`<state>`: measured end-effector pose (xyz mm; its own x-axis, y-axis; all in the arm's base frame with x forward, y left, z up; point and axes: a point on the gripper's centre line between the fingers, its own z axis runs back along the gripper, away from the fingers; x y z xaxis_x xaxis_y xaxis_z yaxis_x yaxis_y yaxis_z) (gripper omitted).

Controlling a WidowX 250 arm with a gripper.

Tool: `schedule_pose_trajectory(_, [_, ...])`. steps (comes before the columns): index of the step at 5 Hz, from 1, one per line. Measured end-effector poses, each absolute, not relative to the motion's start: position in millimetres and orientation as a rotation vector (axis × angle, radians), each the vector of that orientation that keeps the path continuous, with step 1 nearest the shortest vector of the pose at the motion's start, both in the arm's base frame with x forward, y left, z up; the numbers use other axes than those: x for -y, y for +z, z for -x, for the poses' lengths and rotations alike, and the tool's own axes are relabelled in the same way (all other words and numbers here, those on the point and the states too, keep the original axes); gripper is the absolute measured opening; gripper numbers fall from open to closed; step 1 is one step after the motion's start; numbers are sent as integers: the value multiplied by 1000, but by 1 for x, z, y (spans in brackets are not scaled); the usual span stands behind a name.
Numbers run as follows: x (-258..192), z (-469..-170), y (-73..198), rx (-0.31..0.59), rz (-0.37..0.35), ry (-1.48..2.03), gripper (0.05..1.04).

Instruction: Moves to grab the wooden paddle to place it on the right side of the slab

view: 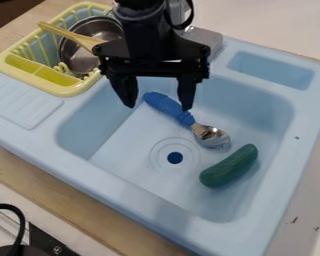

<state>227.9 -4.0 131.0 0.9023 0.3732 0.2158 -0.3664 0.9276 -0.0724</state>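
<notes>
One light blue sink [126, 192] on the counter [62, 197]. Green cucumber [229, 166] lies slantwise on the basin floor, near the dark blue drain [175, 158]. Spoon [165, 104] just past the drain, blue handle, metal bowl toward the cucumber. End effector [157, 106] open, fingers wide apart, above the far part of the basin. Yellow dish rack [59, 90] at upper left holds a metal pot [74, 59]; wooden paddle [70, 35] lies across the pot, one end past the rack's rim.
</notes>
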Motion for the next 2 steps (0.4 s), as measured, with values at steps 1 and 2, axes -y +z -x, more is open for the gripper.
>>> schedule_pose_trajectory(1, [4,-225,127,211,28,391,995])
schedule_pose_trajectory(2, [-7,-222,127,193,26,470,995])
